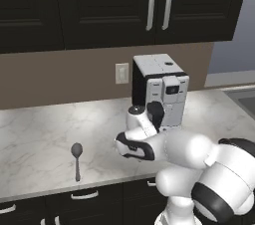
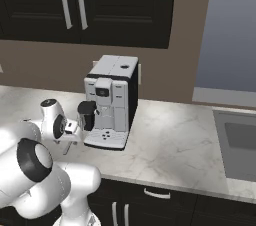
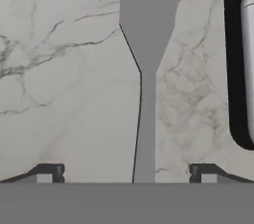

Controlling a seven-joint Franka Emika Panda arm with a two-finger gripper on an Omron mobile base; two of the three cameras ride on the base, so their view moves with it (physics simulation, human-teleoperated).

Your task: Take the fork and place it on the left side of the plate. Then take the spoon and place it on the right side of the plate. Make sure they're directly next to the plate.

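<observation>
Fork retrieval was the step in hand at this moment. In the hand view the slim light silver-grey metal fork (image 3: pixel 147 69) lay flat on the white, grey-veined marble tabletop (image 3: pixel 59 94), its four tines pointing to the top of that view and its thin straight handle running down between the two dark finger tips. The gripper (image 3: pixel 126 173) was poised over the handle with its jaws spread wide, one tip on either side and both apart from the metal; nothing was held. How far above the fork the tips stood could not be judged from this view.

The dark grey metal spoon (image 1: pixel 76 158) lay on the tabletop near the front edge, bowl toward the wall, well to the left of the arm in the left base view and untouched. The white-and-black coffee machine (image 2: pixel 110 102) stood against the wall just behind the hand, and its dark base edged the right of the hand view. The plate was not located in these pictures.

In the inspector's judgement the task was at its very start, with neither utensil yet placed. The next move called for a straight descent until the tips bracketed the handle, then a firm closing on it. The handle was thin and lay flush with the marble, so a shallow descent risked the jaws closing over it.
</observation>
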